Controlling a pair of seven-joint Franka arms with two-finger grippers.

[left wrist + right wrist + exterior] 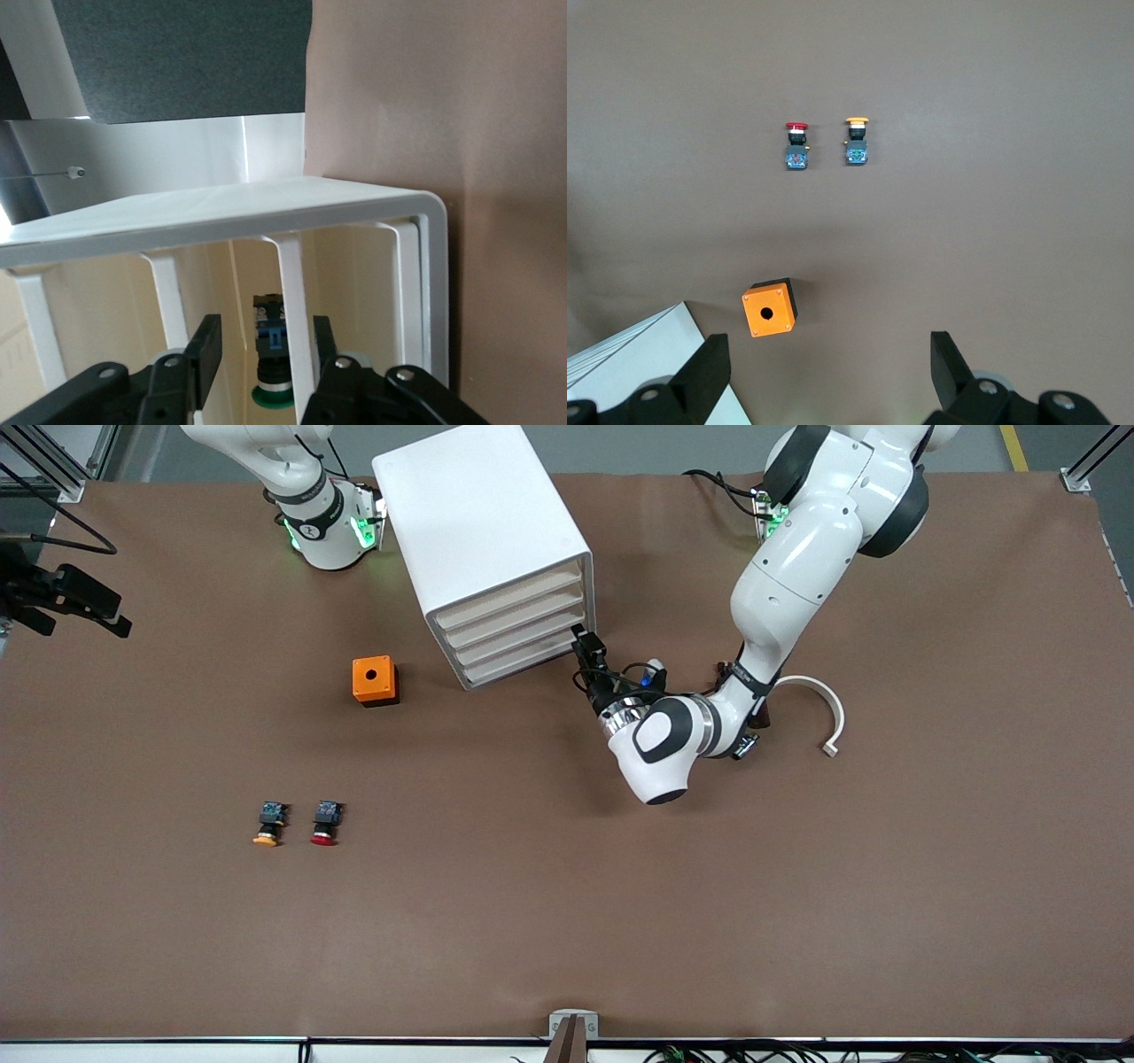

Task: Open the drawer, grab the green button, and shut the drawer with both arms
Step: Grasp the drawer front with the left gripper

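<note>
The button (270,354) lay inside the white drawer cabinet (478,522). You could see it only in the left wrist view, through a gap between the drawer fronts. Its green cap, black body and blue block were lined up along the drawer floor. In the front view it was hidden, and I could not tell which drawer held it.

Your left gripper (583,642) was at the cabinet's front, level with the lower drawers, at the corner toward the left arm's end of the table. Its fingers (208,350) had a white drawer front (297,292) between them but were not pinching it. One finger was tight against that strip. The drawers looked flush with the cabinet, none of them pulled out.

Your right arm waited. Its gripper (828,367) hung over the table (620,921) with its fingers spread wide and nothing between them. A corner of the cabinet and the orange box (374,680) were below it.

That orange box, with a round hole in its top, stood on the table beside the cabinet, toward the right arm's end. Two more buttons lay nearer the front camera than the box, side by side and just apart. One was the red-capped button (326,824) and the other the orange-capped button (268,825).

A white curved strip (828,708) lay on the table near the left arm's elbow, toward the left arm's end of the table.
</note>
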